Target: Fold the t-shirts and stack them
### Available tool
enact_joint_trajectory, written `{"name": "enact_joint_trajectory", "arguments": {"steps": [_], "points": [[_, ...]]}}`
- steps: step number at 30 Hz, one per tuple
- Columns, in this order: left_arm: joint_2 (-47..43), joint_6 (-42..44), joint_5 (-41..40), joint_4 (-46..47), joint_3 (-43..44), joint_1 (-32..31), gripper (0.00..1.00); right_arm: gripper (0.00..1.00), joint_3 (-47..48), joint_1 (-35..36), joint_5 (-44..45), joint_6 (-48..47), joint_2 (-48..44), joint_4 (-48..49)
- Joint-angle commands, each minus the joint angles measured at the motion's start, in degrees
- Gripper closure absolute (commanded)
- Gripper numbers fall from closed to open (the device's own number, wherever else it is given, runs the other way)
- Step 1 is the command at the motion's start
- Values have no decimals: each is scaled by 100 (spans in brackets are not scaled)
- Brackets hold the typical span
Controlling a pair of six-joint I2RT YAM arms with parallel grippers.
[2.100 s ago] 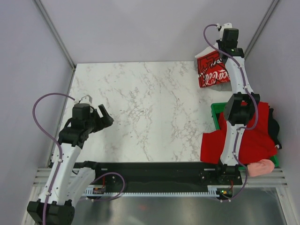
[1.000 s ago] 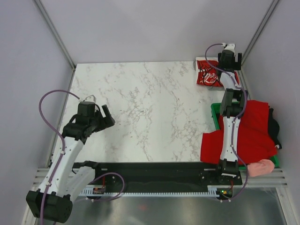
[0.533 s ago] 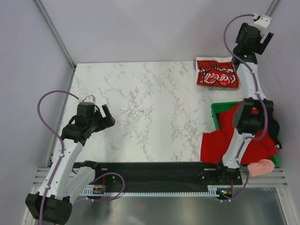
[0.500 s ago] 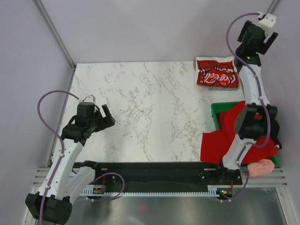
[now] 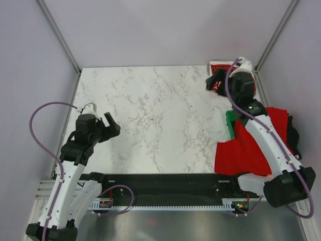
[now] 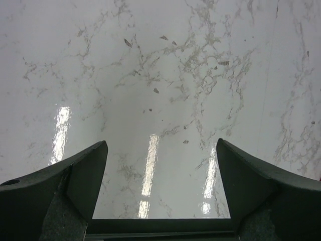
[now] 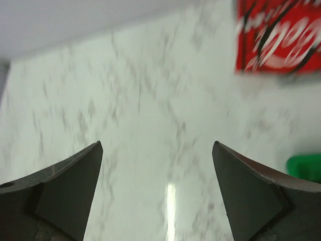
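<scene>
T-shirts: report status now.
Both open, empty: left tool, right tool. Far right corner: red-panel shirt, folded flat. Over green crate: red shirt, not yet folded. No obstruction seen.

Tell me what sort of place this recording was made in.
Probably a lab test cell, not a home: a marble-patterned table boxed in by plain grey panel walls, with the left arm and right arm bolted at its near edge.
</scene>
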Motion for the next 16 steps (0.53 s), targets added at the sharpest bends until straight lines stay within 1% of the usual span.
{"name": "enact_joint_trajectory", "arguments": {"steps": [1,2,3,5,6,8,12,14,16], "points": [[-521,241,-427,305,-82,-9,4,2,-1156,890,-801,641,-644,-867],[-540,250,-540,305,-65,-9,4,2,-1447,1319,-749,1034,-819,-658],[-523,241,-567,305,-65,-17,4,2,-1972,1523,-705,1186,-986,-517],[-383,259,-507,288,-47,-17,6,2,-2292,1997,-600,1450,-1382,-471],[-347,276,-489,279,-38,-17,6,2,-2467,2130,-303,1521,-1601,-550],[-286,268,-454,270,-29,-17,6,2,-2626,2359,-142,1653,-1822,-708],[-215,276,-330,287,-21,-17,6,2,-2759,2378,69,1654,-2244,-1016],[-163,276,-330,279,-21,-17,7,2,-2707,2395,60,1584,-2219,-1190],[-84,285,-304,270,-3,-17,7,2,-2461,2386,148,1408,-2035,-1481]]}}
